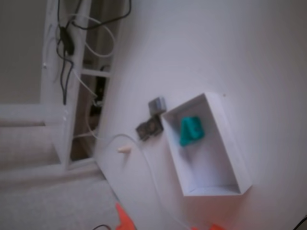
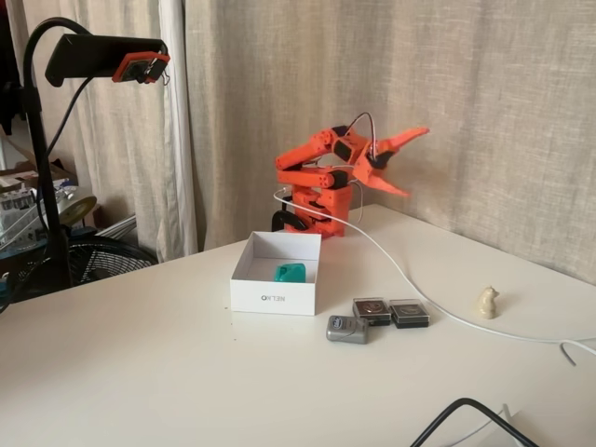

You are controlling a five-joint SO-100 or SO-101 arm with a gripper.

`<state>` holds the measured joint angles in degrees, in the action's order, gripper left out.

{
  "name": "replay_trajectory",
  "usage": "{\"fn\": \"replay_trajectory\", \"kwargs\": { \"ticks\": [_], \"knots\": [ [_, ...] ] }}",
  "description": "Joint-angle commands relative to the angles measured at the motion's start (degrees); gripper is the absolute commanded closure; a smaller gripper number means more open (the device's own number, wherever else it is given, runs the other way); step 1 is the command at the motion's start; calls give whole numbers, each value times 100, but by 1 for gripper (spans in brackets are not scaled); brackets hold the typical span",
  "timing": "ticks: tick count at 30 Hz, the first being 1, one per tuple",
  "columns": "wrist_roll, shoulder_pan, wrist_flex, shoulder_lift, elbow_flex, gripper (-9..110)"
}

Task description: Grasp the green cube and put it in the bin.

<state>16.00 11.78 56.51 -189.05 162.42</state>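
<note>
— Curtained wall behind; white worktop (image 2: 140, 372). Hand?

— Hand (image 2: 410, 163) raised in the air, fingers spread wide apart, holding nothing, touching nothing.

— Green cube?

— Green cube (image 2: 291, 272) lies inside the bin (image 2: 275, 298), well below the hand and to its left in that fixed view, apart from it.
</note>
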Motion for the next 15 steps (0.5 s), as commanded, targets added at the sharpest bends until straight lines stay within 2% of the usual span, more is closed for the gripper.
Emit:
{"fn": "replay_trajectory", "kwargs": {
  "ticks": [1, 9, 15],
  "knots": [
    [-193, 35, 193, -53, 237, 42],
    [-290, 202, 1494, -62, 738, 42],
    [-281, 202, 1828, -62, 659, 42]
  ]
}}
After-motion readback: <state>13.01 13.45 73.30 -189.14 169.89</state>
